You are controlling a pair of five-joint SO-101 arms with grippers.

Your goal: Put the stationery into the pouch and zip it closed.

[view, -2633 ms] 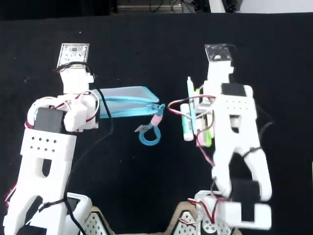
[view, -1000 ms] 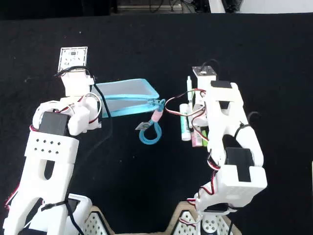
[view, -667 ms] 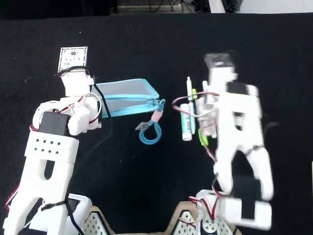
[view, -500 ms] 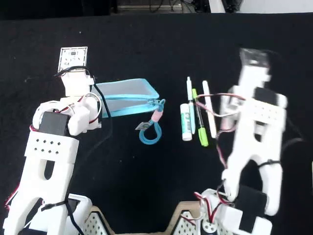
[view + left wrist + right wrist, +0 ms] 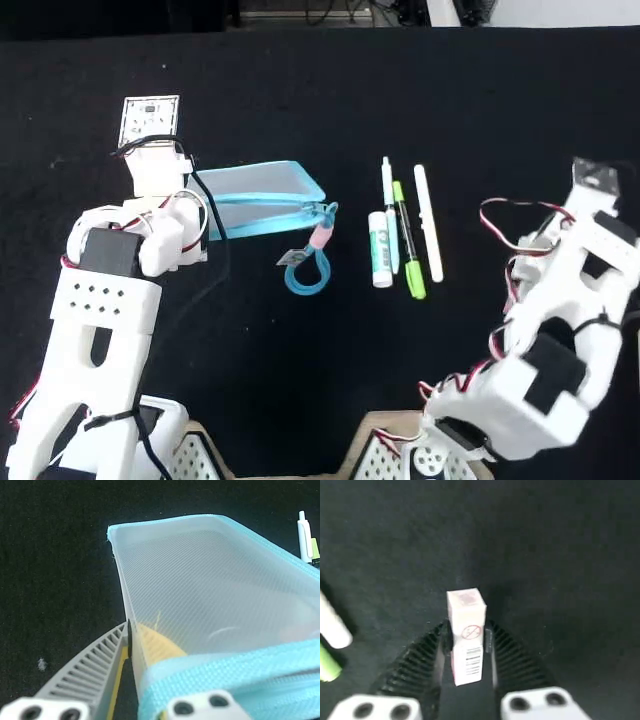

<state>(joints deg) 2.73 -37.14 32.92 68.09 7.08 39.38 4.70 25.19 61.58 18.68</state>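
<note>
Pens (image 5: 407, 245), white and green, lay well off from your right gripper (image 5: 466, 627), which squeezed a small white box-shaped eraser (image 5: 465, 605). Your left gripper (image 5: 134, 636) pinched the clear blue-edged pouch (image 5: 210, 585), which looked empty.

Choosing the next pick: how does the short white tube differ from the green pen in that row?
The short white tube is far shorter and thicker than the green pen. The tube is white with green print; the pen is mostly green. The tube lies nearer the pouch; the pen lies farther off. Both lie flat on the black table, roughly parallel, ungripped.
</note>
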